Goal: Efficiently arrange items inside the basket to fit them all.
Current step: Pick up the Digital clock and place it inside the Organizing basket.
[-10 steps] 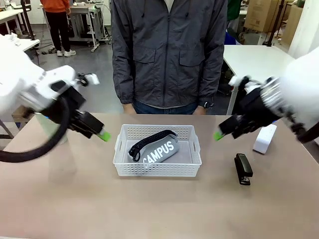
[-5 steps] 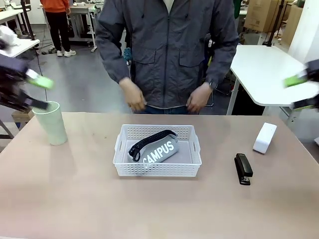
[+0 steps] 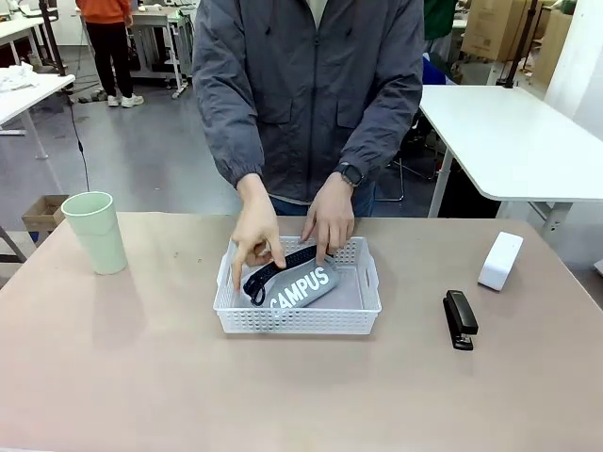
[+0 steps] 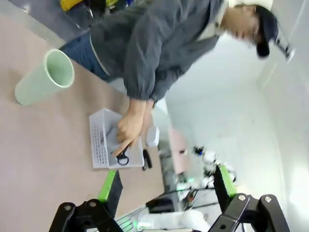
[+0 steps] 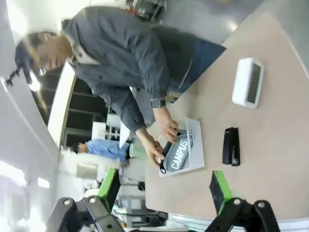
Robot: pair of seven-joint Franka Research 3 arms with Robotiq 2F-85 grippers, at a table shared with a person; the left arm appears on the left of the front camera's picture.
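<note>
Your left gripper and right gripper hung with jaws wide apart, gripping nothing. Beyond them, the white basket held the grey CAMPUS pouch, with a person's watch hand and other hand at its strap. The stapler and white box lay outside, to the right. The left wrist view looked into the green cup.

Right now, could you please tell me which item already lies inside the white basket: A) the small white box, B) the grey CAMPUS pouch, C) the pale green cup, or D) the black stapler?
B: the grey CAMPUS pouch lies inside the basket, while the stapler, the white box and the cup all sit outside it.
</note>
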